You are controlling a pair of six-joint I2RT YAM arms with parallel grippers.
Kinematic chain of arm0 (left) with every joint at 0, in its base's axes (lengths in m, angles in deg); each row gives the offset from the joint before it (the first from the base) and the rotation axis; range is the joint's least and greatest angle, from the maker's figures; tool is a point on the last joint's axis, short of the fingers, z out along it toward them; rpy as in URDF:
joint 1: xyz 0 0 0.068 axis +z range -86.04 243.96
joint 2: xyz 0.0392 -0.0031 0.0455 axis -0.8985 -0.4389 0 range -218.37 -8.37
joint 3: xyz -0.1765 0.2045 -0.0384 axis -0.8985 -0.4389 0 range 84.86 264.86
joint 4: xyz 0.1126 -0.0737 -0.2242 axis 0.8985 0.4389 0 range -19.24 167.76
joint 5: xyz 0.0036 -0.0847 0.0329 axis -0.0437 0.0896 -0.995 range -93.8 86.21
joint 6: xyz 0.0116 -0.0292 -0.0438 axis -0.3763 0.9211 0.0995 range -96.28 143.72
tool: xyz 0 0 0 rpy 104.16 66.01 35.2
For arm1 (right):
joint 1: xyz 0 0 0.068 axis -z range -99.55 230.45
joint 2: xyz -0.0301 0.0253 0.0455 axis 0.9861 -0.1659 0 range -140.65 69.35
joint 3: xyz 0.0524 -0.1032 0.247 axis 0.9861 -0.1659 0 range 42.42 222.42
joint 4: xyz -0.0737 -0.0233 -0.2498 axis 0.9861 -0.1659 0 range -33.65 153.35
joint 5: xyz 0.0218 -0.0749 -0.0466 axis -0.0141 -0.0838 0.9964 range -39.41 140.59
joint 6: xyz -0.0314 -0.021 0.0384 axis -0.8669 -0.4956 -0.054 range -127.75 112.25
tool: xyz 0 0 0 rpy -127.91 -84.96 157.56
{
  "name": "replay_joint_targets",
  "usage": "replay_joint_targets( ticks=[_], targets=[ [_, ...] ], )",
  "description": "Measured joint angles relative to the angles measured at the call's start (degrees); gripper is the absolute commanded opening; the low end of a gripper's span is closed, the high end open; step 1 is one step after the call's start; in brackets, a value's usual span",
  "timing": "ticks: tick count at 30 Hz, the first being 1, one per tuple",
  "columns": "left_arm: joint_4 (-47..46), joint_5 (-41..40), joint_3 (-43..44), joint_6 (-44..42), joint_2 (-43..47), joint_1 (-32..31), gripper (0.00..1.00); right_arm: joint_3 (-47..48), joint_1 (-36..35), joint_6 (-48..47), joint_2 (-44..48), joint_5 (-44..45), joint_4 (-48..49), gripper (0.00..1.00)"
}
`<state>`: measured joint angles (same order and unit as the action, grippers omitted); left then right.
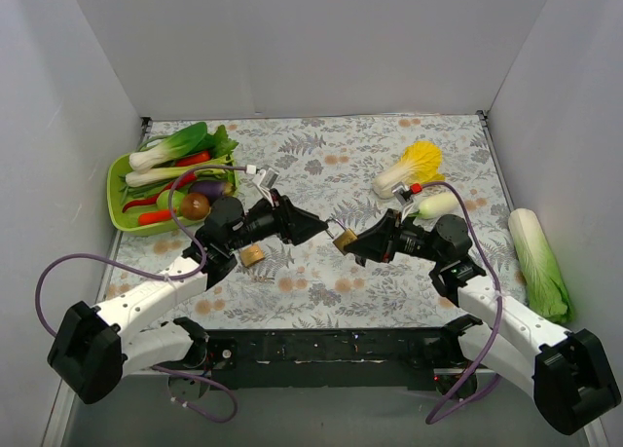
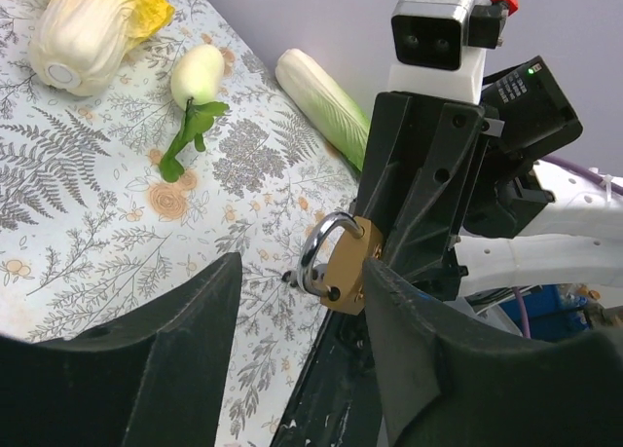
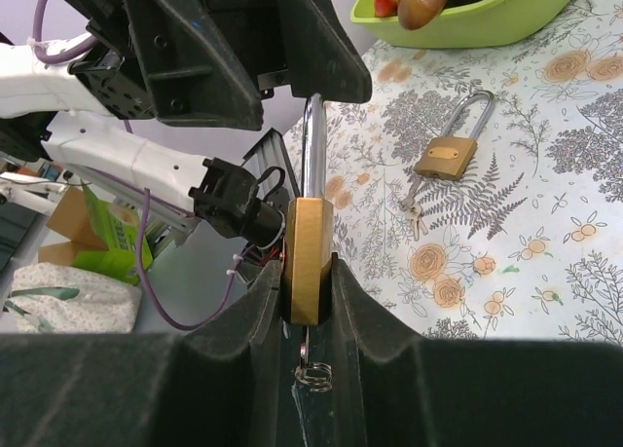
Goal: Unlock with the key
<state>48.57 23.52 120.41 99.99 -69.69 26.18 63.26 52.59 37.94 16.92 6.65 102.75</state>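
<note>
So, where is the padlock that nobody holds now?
In the top view the loose padlock lies on the table at the left, beside the left arm, just in front of the green tray.

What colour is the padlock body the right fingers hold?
Brass gold; the padlock body shows best in the right wrist view.

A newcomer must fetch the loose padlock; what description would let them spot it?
Find the green tray at the floral cloth's left edge. Right of it, toward the near edge, a brass padlock lies flat on the cloth; the other padlock is clamped in the right gripper.
</note>
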Motion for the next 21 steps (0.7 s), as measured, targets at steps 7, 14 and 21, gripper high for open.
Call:
replay_joint_targets(
  ticks=[7, 14, 21],
  targets=[
    [-1.81, -0.02, 0.0, 1.18, -3.04, 0.07, 0.45, 0.07, 0.0, 0.63, 0.35, -0.63, -0.42, 0.01],
    [-2.86, 0.39, -1.14, 1.79, -2.6, 0.07, 0.46, 0.07, 0.0, 1.33, 0.96, -0.28, -0.48, 0.01],
    [-2.95, 0.61, -1.46, 1.97, -2.78, 0.0, 0.46, 0.07, 0.0, 2.36, 0.96, 0.17, -0.42, 0.01]
  ],
)
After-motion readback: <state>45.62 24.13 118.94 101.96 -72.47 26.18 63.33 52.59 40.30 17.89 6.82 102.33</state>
